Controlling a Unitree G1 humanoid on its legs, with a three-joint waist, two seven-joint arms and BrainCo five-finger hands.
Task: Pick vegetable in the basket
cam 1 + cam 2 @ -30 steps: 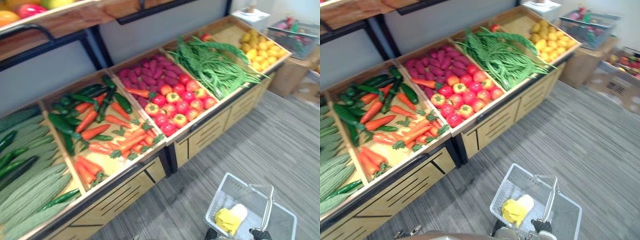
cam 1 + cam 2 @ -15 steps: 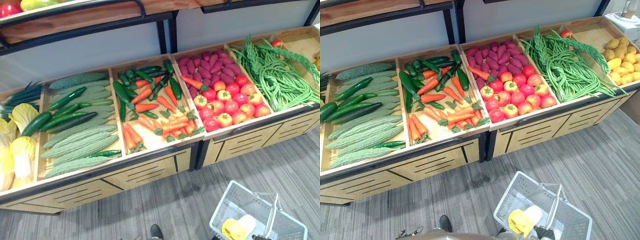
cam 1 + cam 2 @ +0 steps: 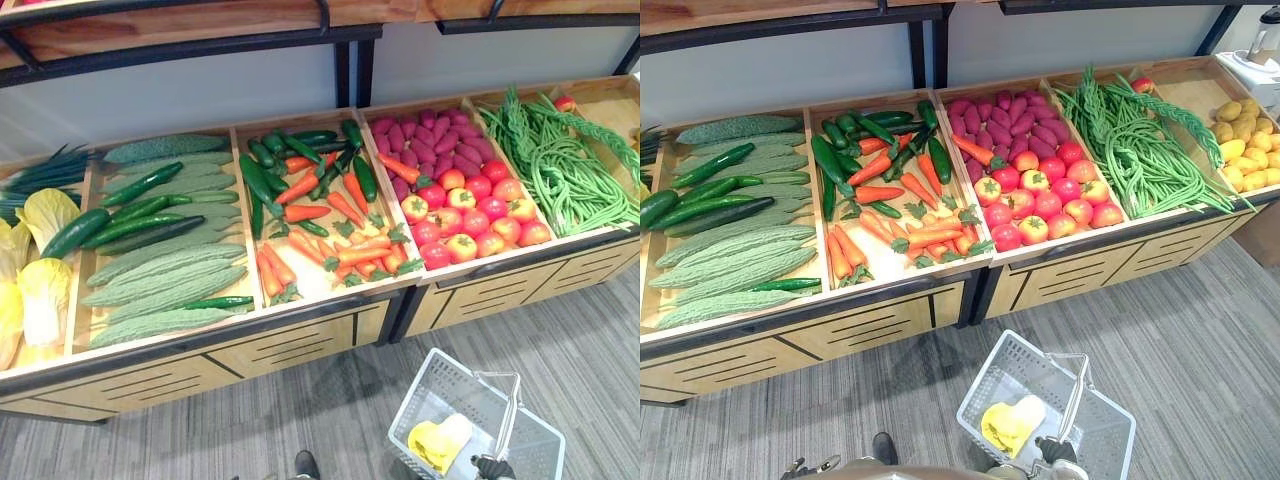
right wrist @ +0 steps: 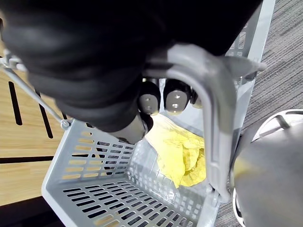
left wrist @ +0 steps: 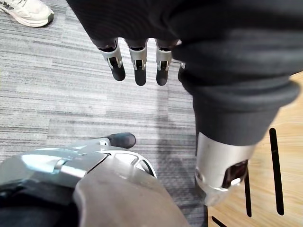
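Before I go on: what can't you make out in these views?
- Yellow vegetable in the basket: kind unclear; right hand and handle cover part, right wrist view.
- Cabbages: cut by left eye view's edge.
- Person's shoe: cut by left wrist view's edge.

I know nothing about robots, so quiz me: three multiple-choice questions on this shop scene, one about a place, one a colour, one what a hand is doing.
1. In their bin the tomatoes lie: A. at the back; B. at the front, purple roots behind them; C. under the roots.
2. The vegetable in the basket is: A. yellow; B. red; C. purple.
3. The right hand is: A. open; B. an empty fist; C. curled round the basket's handle.
1 B: tomatoes fill the bin's front, nearest the robot. 2 A: it lies yellow on the grey mesh. 3 C: its wrist view shows it hooked under the handle.
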